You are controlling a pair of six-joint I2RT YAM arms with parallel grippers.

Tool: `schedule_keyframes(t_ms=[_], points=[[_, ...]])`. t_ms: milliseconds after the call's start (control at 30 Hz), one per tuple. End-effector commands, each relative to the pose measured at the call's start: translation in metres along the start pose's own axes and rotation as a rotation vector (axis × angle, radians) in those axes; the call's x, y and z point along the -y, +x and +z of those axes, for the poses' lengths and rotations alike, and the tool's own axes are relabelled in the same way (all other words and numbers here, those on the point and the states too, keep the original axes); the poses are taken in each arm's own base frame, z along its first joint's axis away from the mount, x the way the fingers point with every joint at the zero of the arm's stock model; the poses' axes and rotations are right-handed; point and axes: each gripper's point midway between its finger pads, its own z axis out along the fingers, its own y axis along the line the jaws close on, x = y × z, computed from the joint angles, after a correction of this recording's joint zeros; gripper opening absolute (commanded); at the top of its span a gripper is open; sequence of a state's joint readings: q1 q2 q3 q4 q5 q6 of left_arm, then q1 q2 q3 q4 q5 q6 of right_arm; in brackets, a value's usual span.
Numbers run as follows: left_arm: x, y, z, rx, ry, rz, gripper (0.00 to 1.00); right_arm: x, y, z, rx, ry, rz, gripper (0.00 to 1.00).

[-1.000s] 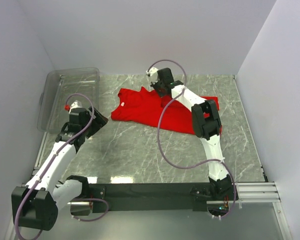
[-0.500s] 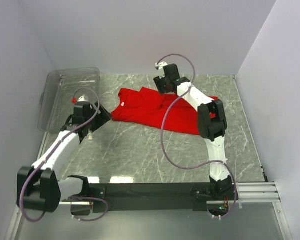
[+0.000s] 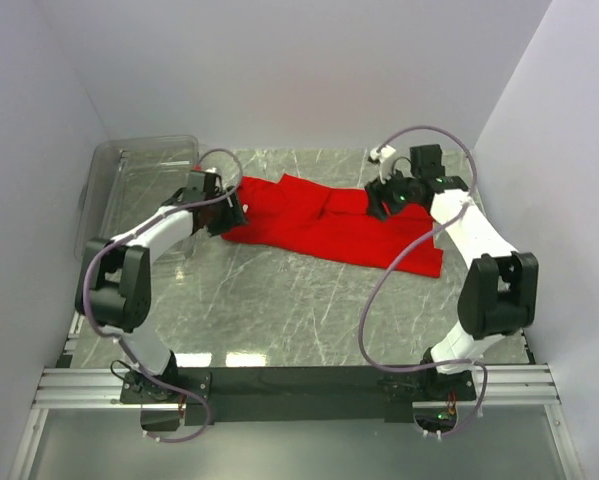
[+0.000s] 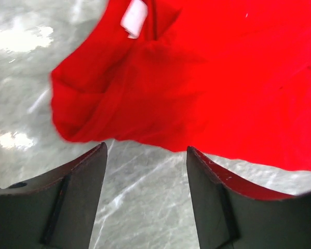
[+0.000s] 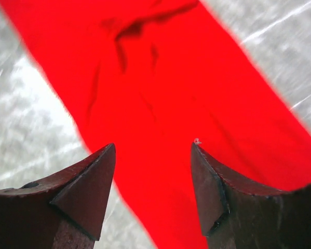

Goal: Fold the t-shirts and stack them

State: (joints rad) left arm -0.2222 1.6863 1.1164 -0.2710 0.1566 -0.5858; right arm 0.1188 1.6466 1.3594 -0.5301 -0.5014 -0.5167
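Left end effector (image 3: 229, 212) was parked right at the left end of the shirt (image 3: 319, 228), jaws apart and nothing caught between them. From the left wrist cam you could see both dark fingers (image 4: 77, 192) framing a patch of bare counter (image 4: 139, 207), with the shirt's rumpled edge lying just past the tips. A small white label (image 4: 134, 18) showed near the top of that view, on the cloth next to a fold. Right end effector (image 3: 381, 203) was over on the other side, above the far edge of the shirt a bit right of its middle. Its jaws stood apart too, not clamped on anything. The right wrist cam was pretty blurry, but both fingers (image 5: 82, 192) pointed down at a wide band of red cloth running diagonally across grey marble. Couldn't tell if the tips were actually touching the fabric or just hanging over it. The shirt itself was bright red and lay on the counter (image 3: 279, 310) towards the back. It was stretched out sideways between the two arms and looked kinda bunched and creased rather than flat, with its right end reaching nearer the front than its left. A clear bin (image 3: 129, 185) sat in the far left corner of the counter, just beside the left arm and apart from the shirt.
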Motion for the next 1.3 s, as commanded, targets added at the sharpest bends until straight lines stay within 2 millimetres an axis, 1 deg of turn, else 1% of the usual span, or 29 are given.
schedule_keyframes(t_ms=[0,33,67,100,133,167,200,233,267,300,333,367,400,467,567,633,833,900,933,1000,1033,1167,1267], points=[[0.009,-0.010,0.006,0.017,-0.053,0.120,0.67,-0.012,0.029,-0.022,-0.006,-0.058,-0.009,0.66],[0.010,-0.019,0.008,0.044,-0.077,0.138,0.66,-0.013,0.033,-0.026,-0.001,-0.060,0.000,0.66],[0.008,-0.017,0.013,0.039,-0.099,0.151,0.66,-0.017,0.042,-0.032,-0.008,-0.059,0.015,0.66],[0.009,-0.017,0.016,0.034,-0.103,0.160,0.66,-0.013,0.048,-0.037,-0.006,-0.046,0.028,0.66],[0.007,-0.027,0.016,0.066,-0.139,0.177,0.66,-0.015,0.053,-0.039,-0.013,-0.043,0.029,0.66],[0.005,-0.025,0.021,0.056,-0.154,0.187,0.65,-0.012,0.063,-0.046,-0.021,-0.023,0.043,0.66],[0.005,-0.026,0.024,0.057,-0.163,0.199,0.65,-0.008,0.068,-0.050,-0.026,-0.005,0.053,0.66],[0.006,-0.031,0.025,0.066,-0.174,0.223,0.65,-0.006,0.073,-0.053,-0.033,0.008,0.062,0.65],[0.003,-0.029,0.031,0.055,-0.193,0.237,0.64,-0.007,0.078,-0.056,-0.035,0.016,0.072,0.65],[0.003,-0.032,0.032,0.056,-0.205,0.259,0.63,-0.003,0.083,-0.060,-0.038,0.030,0.093,0.65],[-0.002,-0.034,0.034,0.061,-0.236,0.267,0.62,-0.001,0.086,-0.062,-0.039,0.039,0.103,0.65],[-0.007,-0.031,0.039,0.048,-0.254,0.273,0.61,-0.001,0.091,-0.063,-0.046,0.047,0.120,0.65],[-0.006,-0.033,0.040,0.048,-0.259,0.286,0.61,0.001,0.095,-0.065,-0.051,0.060,0.131,0.64],[-0.011,-0.030,0.047,0.033,-0.272,0.297,0.60,0.005,0.104,-0.066,-0.064,0.083,0.154,0.64],[-0.009,-0.029,0.054,0.018,-0.255,0.315,0.58,0.013,0.114,-0.067,-0.080,0.127,0.208,0.63],[-0.007,-0.029,0.057,0.011,-0.244,0.324,0.57,0.018,0.117,-0.069,-0.083,0.148,0.233,0.62],[-0.002,-0.028,0.063,-0.009,-0.212,0.339,0.45,0.044,0.135,-0.072,-0.116,0.238,0.376,0.57],[-0.004,-0.025,0.064,-0.020,-0.212,0.341,0.38,0.052,0.139,-0.074,-0.118,0.260,0.428,0.56],[-0.003,-0.025,0.063,-0.020,-0.208,0.342,0.31,0.054,0.142,-0.074,-0.125,0.268,0.447,0.56],[-0.006,-0.022,0.063,-0.028,-0.203,0.340,0.26,0.059,0.148,-0.075,-0.129,0.280,0.485,0.55],[-0.005,-0.022,0.062,-0.029,-0.198,0.340,0.20,0.062,0.150,-0.076,-0.133,0.289,0.498,0.55],[-0.006,-0.020,0.058,-0.038,-0.179,0.338,0.17,0.068,0.158,-0.079,-0.147,0.309,0.556,0.54],[-0.006,-0.018,0.056,-0.046,-0.166,0.340,0.10,0.072,0.167,-0.082,-0.170,0.322,0.592,0.52]])
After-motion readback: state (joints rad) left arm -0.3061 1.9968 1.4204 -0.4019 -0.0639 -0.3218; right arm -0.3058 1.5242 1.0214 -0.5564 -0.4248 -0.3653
